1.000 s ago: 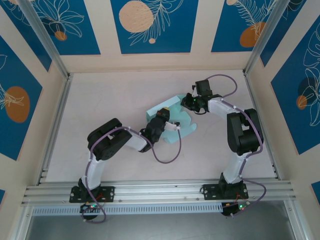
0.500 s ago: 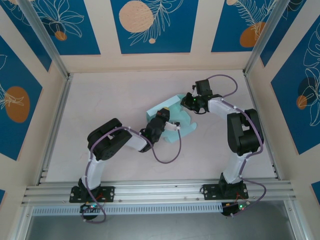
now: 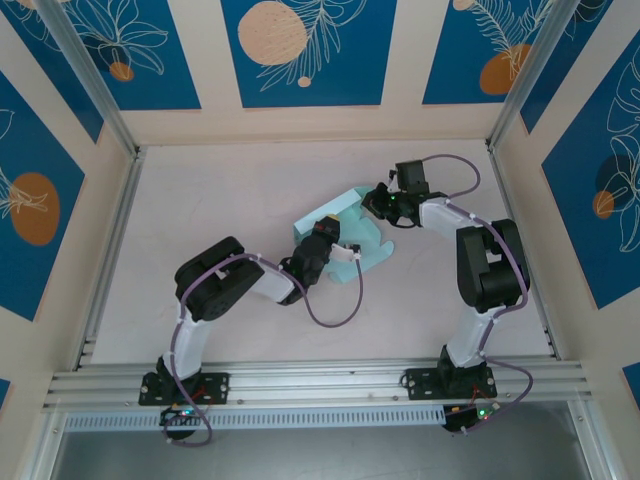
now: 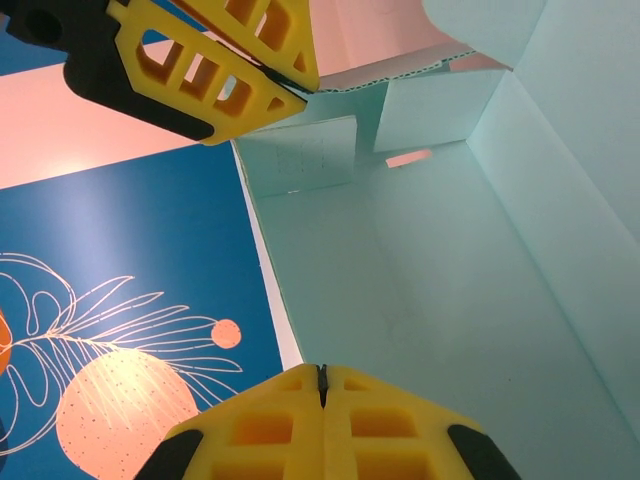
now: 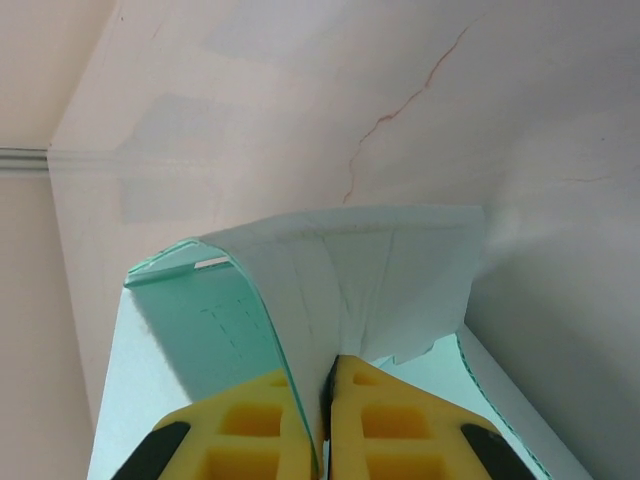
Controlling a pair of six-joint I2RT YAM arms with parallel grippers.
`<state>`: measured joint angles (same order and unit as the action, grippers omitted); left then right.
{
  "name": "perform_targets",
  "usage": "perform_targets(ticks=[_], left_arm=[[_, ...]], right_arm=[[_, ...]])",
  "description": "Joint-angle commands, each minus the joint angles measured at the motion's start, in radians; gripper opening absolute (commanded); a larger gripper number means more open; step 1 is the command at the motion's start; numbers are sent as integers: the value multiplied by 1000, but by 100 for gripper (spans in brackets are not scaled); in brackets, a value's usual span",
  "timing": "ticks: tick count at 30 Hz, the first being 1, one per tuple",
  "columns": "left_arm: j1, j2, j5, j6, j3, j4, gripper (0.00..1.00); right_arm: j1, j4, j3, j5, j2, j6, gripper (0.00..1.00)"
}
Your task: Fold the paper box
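Observation:
The paper box [image 3: 345, 212] is a pale mint card sheet, partly folded up, near the middle of the table. My left gripper [image 3: 330, 228] is shut and reaches in from the near left. In the left wrist view it [image 4: 321, 372] points into the box with nothing between its pads. My right gripper [image 3: 374, 201] is at the box's far right side. It [image 5: 325, 385] is shut on a curled flap [image 5: 380, 270] of the card. Its yellow fingers [image 4: 220, 70] appear above the box wall in the left wrist view.
The pale table [image 3: 220, 200] is walled by cream panels with blue leaf prints [image 3: 300, 50]. Aluminium rails [image 3: 320, 380] run along the near edge and both sides. Open table lies left of and behind the box.
My right gripper has shifted slightly right with the flap pinched in it. The left arm has not moved.

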<state>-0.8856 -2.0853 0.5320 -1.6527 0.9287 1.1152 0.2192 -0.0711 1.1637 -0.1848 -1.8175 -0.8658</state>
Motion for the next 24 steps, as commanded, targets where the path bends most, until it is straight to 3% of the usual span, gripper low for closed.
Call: perform_targets(ticks=[1,15,21,24], left_arm=[[-14,-41,-51,-6,1,-91,0],[-14,-42,-55,-2,0,-97,0],[-14,-41,-51,2,5,-102,0],[-14,-42,-50,4,5,-101,0]], right_arm=[[15,122,-8,-148,12,-95,11],[0,58,26,-170,11,-192,10],[40,-137,86,-68,21,-23,14],[41,-136,43,-53,45,31,25]])
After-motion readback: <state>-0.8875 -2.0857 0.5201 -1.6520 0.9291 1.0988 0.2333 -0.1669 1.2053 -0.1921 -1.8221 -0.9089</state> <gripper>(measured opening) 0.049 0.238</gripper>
